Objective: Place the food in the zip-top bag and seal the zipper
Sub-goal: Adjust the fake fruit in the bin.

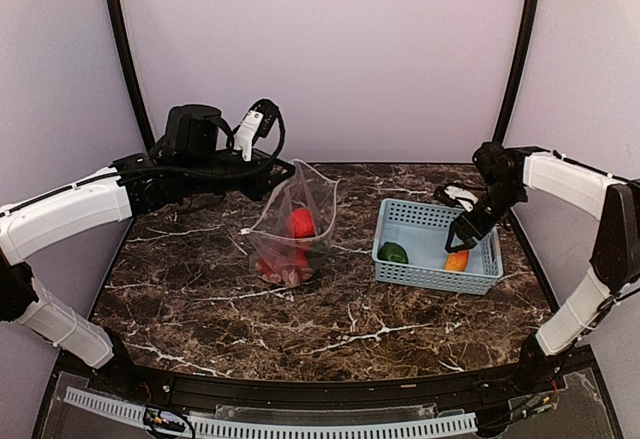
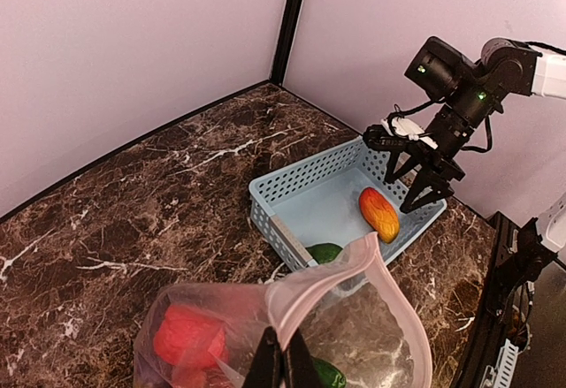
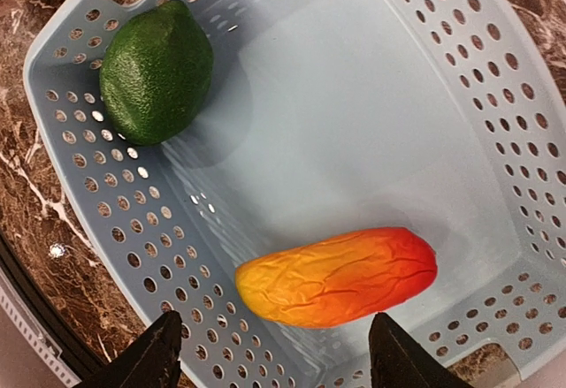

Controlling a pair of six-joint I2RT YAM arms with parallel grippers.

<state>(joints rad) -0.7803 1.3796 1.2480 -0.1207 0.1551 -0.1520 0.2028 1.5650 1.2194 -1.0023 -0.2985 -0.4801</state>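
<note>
In the basket [image 1: 430,279], 3 o'clock: orange piece [image 3: 336,277] lies under the open right end effector [image 3: 276,357], untouched.
At centre: left end effector [image 2: 285,361] is closed on the bag [image 1: 295,224] mouth.
Risk at the basket wall: it may stop the closing, and the smooth piece may slip out.

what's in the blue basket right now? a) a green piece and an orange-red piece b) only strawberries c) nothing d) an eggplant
a: the blue basket holds a green piece in one corner and an orange-red piece lying by the opposite wall, and nothing else.
</note>
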